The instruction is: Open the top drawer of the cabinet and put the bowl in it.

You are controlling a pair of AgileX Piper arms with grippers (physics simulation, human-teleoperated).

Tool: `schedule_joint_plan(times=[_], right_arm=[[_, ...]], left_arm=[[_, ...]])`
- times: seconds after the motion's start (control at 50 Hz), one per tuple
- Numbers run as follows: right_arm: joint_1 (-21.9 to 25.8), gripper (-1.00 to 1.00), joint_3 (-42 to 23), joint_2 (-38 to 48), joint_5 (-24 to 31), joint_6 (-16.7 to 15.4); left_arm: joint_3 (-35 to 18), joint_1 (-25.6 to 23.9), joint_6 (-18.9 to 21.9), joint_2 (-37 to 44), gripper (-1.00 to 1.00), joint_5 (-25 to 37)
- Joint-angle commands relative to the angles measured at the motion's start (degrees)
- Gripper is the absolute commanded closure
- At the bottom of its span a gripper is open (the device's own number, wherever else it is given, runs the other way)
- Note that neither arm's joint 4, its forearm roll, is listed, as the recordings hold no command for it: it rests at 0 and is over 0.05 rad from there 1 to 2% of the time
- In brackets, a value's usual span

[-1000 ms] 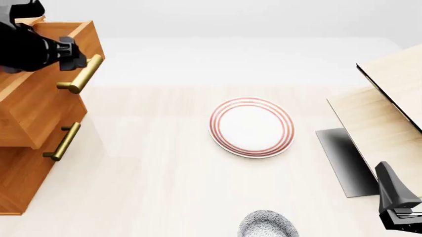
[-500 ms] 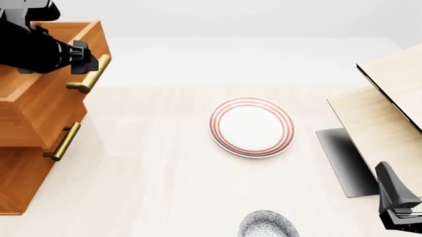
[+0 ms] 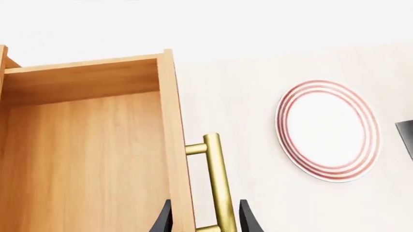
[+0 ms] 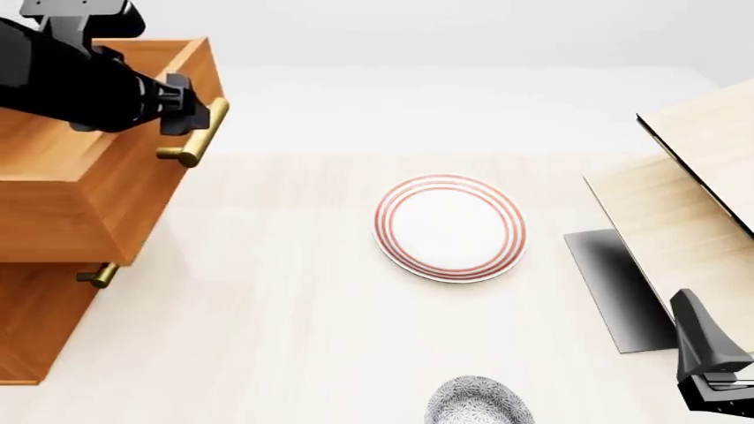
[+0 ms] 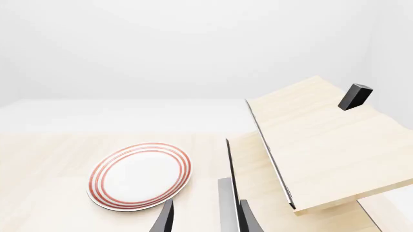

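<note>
Plainly, in the left wrist view the opening step looked well advanced: the top drawer stood pulled out, its orange-brown wooden interior bare and open from above. The left tool had a dark finger on either side of the brass bar handle, so it appeared clamped on that bar. Beyond the handle lay the red-ringed plate on the pale desk.

In the front view the top drawer jutted out from the cabinet at the desk's left edge, overhanging the lower drawer, of which only a bit of handle showed. The left tool gripped the upper handle. The bowl, white with a dense grey-blue leaf pattern, sat at the near edge of the desk, cut off by the frame, well apart from the cabinet and untouched. The right tool waited at the near right corner; whether it was open could not be told from here. So, by my judgement, the drawer was nearly or fully open, while picking up the bowl and placing it inside were both left to do.

In the right wrist view the right tool showed its fingers spread with nothing between them, facing the plate and the pale light-wood structure. The bowl was out of this view.
</note>
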Motion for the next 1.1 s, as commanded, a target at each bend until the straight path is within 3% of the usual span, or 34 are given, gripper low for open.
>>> schedule_joint_plan(times=[0.02,0.66,0.92,1.1], right_arm=[[-0.01,-1.0,0.05,-0.14,0.02,-0.02],[0.0,-1.0,0.05,-0.15,0.02,-0.03],[0.0,-1.0,0.05,-0.14,0.02,-0.03],[-0.02,-1.0,0.05,-0.16,0.03,-0.02]], left_arm=[[0.2,-2.63,-0.36,0.38,-1.0,-0.28],[-0.1,-8.17,-2.34,1.14,-1.0,-1.33],[-0.38,-8.72,-2.96,0.18,-1.0,-1.39],[-1.56,-6.25,-1.52,-2.35,-1.0,0.71]])
